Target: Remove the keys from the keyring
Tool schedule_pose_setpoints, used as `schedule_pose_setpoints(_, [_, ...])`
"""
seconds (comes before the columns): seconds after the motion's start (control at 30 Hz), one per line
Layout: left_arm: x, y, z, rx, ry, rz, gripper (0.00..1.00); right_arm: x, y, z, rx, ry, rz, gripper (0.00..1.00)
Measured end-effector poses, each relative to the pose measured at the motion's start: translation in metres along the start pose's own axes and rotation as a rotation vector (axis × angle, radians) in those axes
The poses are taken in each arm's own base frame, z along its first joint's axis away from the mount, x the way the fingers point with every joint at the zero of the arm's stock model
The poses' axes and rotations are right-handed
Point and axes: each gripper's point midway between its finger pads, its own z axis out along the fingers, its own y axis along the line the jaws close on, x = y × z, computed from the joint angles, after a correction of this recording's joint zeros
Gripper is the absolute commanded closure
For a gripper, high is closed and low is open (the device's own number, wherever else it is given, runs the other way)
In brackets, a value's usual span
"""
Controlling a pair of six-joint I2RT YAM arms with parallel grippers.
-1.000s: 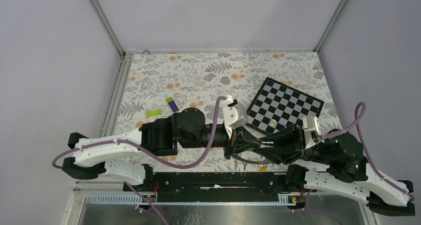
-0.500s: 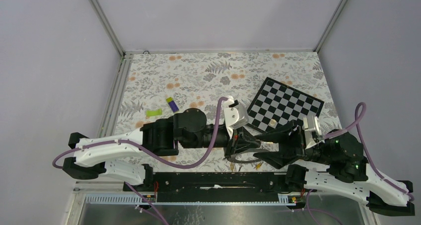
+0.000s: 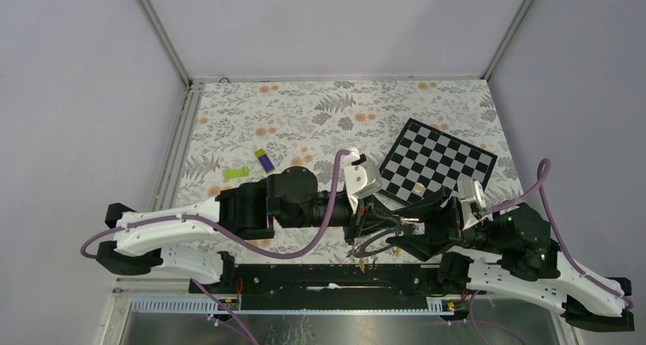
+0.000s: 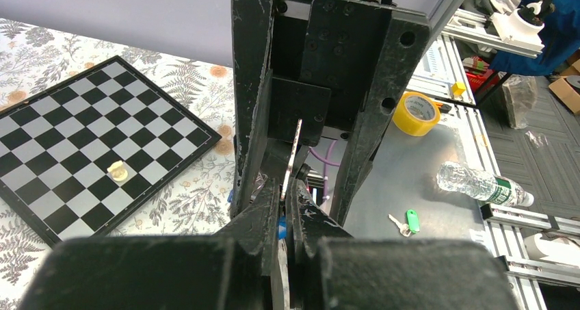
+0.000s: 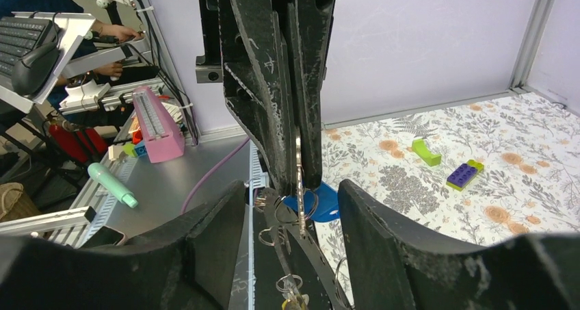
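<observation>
My left gripper [image 3: 383, 223] is shut on a thin silver key [image 5: 299, 170], seen edge-on in the left wrist view [image 4: 294, 152]. The key's tip pokes out past the fingertips. A small split ring and a blue tag [image 5: 323, 204] hang at that key. The flat dark keyring [image 5: 316, 262] hangs below it, an arc under the grippers [image 3: 373, 246]. More small rings and a yellow-headed key [image 5: 291, 300] dangle from the keyring. My right gripper [image 5: 294, 217] is open. Its two fingers stand either side of the silver key and touch nothing.
A chessboard [image 3: 438, 162] with one pale piece [image 3: 418, 186] lies at the right. A purple-and-green block [image 3: 264, 160] and a green piece [image 3: 238, 173] lie at the left. Off the table are a green-tagged key [image 4: 410, 221], a tape roll [image 4: 417, 111] and a bottle [image 4: 479, 183].
The right gripper has opened, still by the left gripper's tips. The left gripper stays shut; the keyring now hangs a little lower under it.
</observation>
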Motion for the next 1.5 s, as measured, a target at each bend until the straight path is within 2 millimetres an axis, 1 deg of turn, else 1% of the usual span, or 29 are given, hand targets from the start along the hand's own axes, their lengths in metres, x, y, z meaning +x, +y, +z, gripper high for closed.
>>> schedule_pose_setpoints(0.3, [-0.0006,-0.0004,-0.0008,0.001,-0.001,-0.003,1.00,0.0064,-0.0007,0.0001,0.002,0.014,0.010,0.56])
schedule_pose_setpoints(0.5, [-0.0038,-0.0014,-0.0038,0.004,-0.011,-0.003,0.99,0.0067,-0.0004,0.0000,0.000,0.014,0.013,0.61])
schedule_pose_setpoints(0.6, [-0.0048,-0.0023,-0.0042,0.008,-0.014,-0.003,0.99,0.0066,0.0003,-0.0001,-0.003,0.014,0.015,0.62])
schedule_pose_setpoints(0.67, [-0.0050,-0.0024,-0.0042,0.008,-0.015,-0.004,0.99,0.0066,0.0005,-0.0001,-0.004,0.014,0.016,0.62])
schedule_pose_setpoints(0.73, [-0.0052,-0.0026,-0.0042,0.009,-0.016,-0.006,0.99,0.0062,0.0006,0.0000,-0.005,0.012,0.016,0.59])
schedule_pose_setpoints(0.83, [-0.0059,-0.0030,-0.0041,0.010,-0.018,-0.010,0.99,0.0049,0.0008,0.0003,-0.006,0.006,0.014,0.51])
schedule_pose_setpoints(0.9, [-0.0059,-0.0030,-0.0041,0.010,-0.018,-0.010,0.99,0.0047,0.0008,0.0004,-0.006,0.005,0.016,0.49])
schedule_pose_setpoints(1.07, [-0.0059,-0.0030,-0.0041,0.010,-0.018,-0.010,0.99,0.0050,0.0005,0.0011,-0.006,0.002,0.014,0.48])
schedule_pose_setpoints(1.27, [-0.0062,-0.0034,-0.0040,0.012,-0.019,-0.010,0.99,0.0057,0.0003,0.0016,-0.006,0.001,0.015,0.63])
schedule_pose_setpoints(1.43, [-0.0050,-0.0031,-0.0033,0.013,-0.020,-0.010,0.99,0.0044,0.0008,0.0019,-0.009,-0.004,0.015,0.72])
schedule_pose_setpoints(1.5, [-0.0036,-0.0028,-0.0028,0.012,-0.019,-0.011,0.99,0.0045,0.0009,0.0018,-0.009,-0.004,0.016,0.74])
